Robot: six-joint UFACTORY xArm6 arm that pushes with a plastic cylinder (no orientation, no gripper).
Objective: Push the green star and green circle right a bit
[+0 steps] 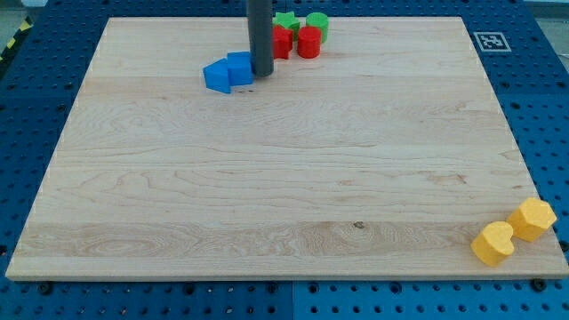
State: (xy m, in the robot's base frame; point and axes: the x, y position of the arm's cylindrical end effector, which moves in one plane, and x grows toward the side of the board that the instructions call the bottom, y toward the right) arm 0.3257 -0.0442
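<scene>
The green star (285, 20) and the green circle (317, 22) sit side by side at the view's top, near the board's far edge. Two red blocks (281, 42) (308, 42) stand just below them, the left one partly hidden by the rod. My tip (261, 72) rests on the board below and to the left of the green star, touching or nearly touching the right side of a blue cube (239, 67). A second blue block (216, 77) lies against the cube's left.
The wooden board (284, 196) lies on a blue pegboard table. Two yellow blocks (532, 219) (492, 244) sit at the board's bottom right corner. A fiducial marker (487, 40) is at the top right corner.
</scene>
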